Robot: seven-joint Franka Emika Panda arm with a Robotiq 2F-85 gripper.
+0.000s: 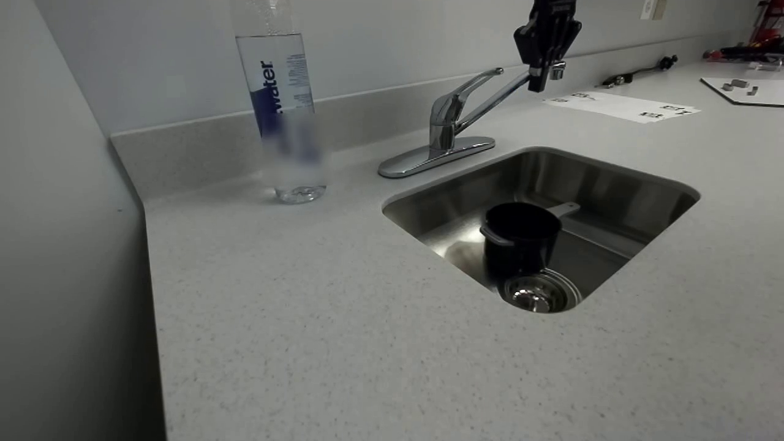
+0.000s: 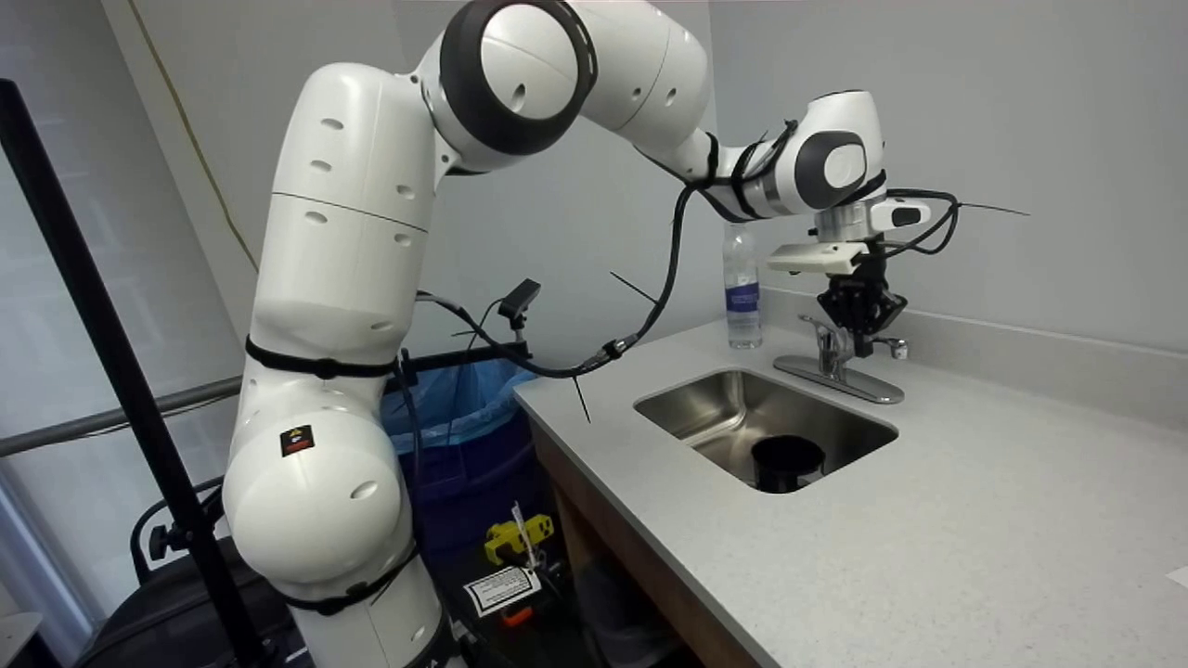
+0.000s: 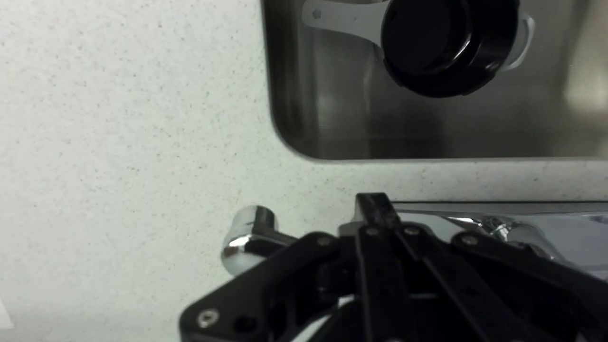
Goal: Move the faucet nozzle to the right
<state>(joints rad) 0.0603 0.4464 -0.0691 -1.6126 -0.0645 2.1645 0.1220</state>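
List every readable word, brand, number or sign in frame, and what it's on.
"water": running up the tall clear plastic bottle; whatever precedes it is unclear, fine print unreadable.
Black-and-red sticker with yellow triangle on the white robot arm: wording too small.
White black-bordered paper tag: too small to read.
Flat white paper with black marks: too small to read.

In an exterior view, the arm [image 2: 343, 241] is upright from 7 o'clock, bent at the elbow joint [image 2: 529, 60] near 12 o'clock, and sloped down to the wrist [image 2: 840, 158] at 2 o'clock. The end effector [image 2: 863, 348] points toward 6 o'clock. In the wrist view, the fingers [image 3: 375, 206] lie together.
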